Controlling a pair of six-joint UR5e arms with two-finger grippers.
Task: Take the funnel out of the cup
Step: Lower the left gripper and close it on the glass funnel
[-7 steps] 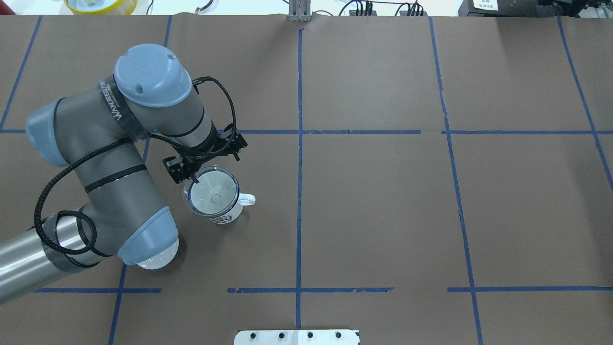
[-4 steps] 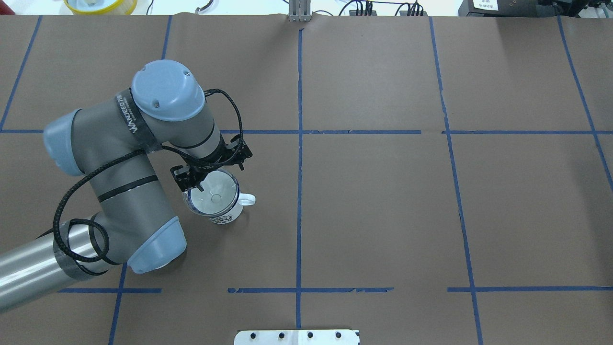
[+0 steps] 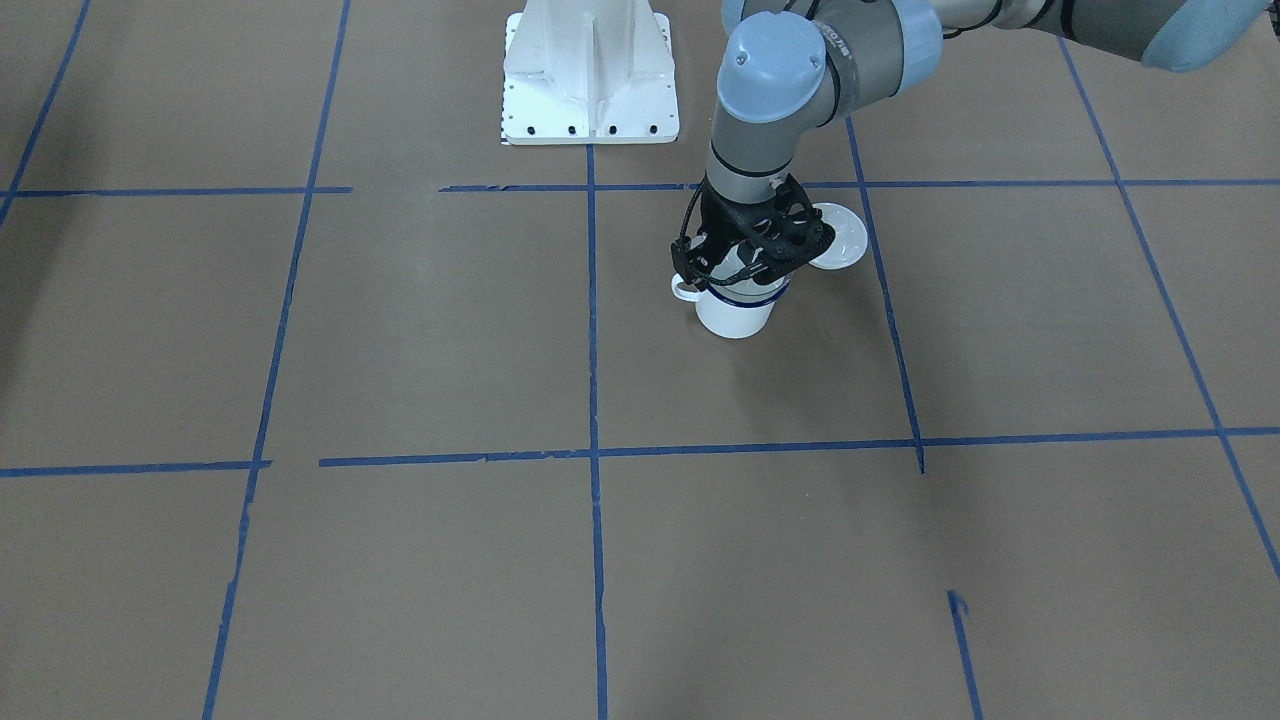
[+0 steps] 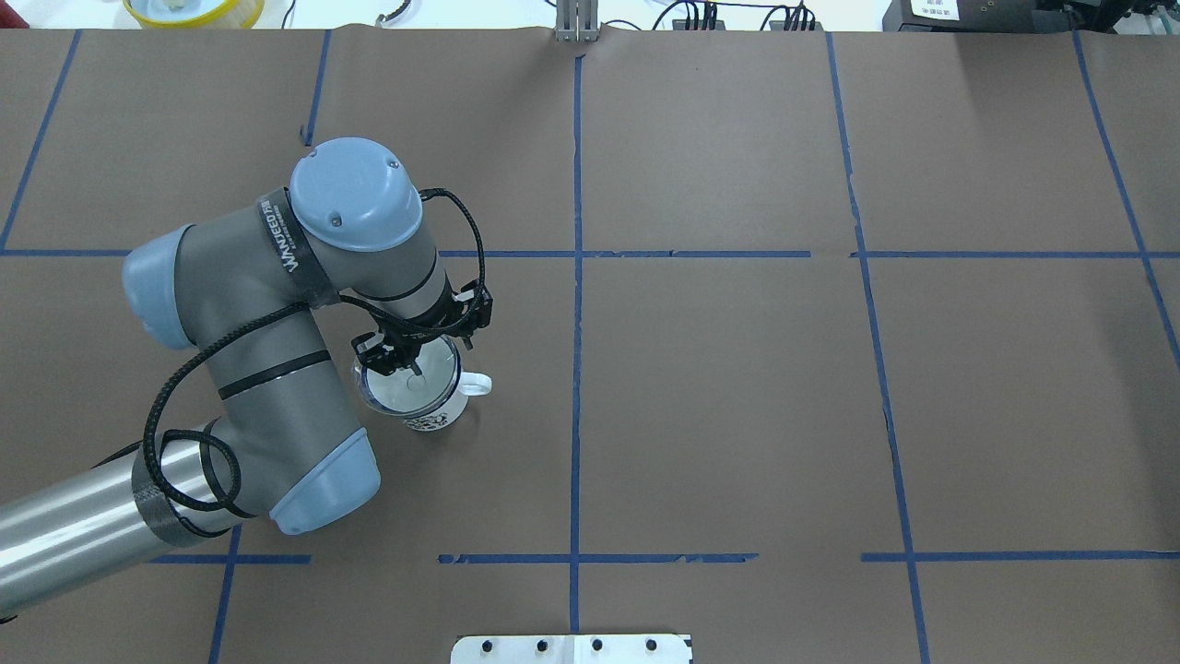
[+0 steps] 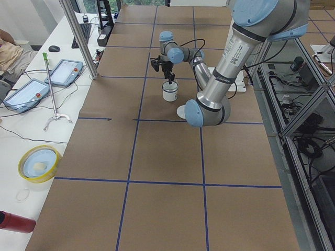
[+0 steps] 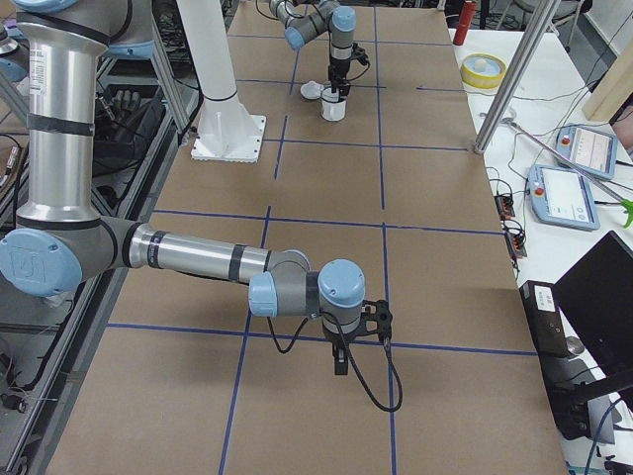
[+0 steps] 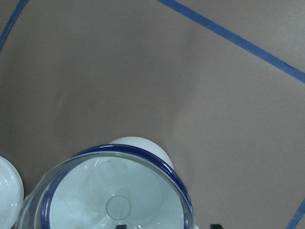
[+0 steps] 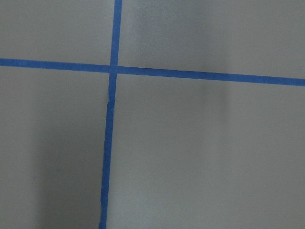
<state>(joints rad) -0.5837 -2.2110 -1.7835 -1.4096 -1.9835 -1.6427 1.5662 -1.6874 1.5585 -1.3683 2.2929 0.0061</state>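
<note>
The cup (image 4: 430, 420) is a white enamel mug with a dark blue rim and stands left of the table's middle, handle (image 4: 476, 384) to the right. The clear funnel (image 4: 402, 395) sits in its mouth. My left gripper (image 4: 417, 361) is open and right over the funnel's far edge. In the left wrist view the funnel (image 7: 119, 191) fills the blue rim (image 7: 143, 153); two dark fingertips (image 7: 215, 226) show at the bottom edge, one inside the funnel and one outside the rim. My right gripper (image 6: 341, 364) shows only in the exterior right view, near the table; it is open.
A round white lid (image 3: 836, 238) lies on the table beside the mug, on the robot's side. The white robot base plate (image 3: 590, 80) is at the near edge. A yellow bowl (image 4: 194, 9) sits beyond the far edge.
My left arm has swung right and toward the mug. The gripper, which stood at the funnel's far-left edge, is now over the funnel. The mug and funnel have not moved.
</note>
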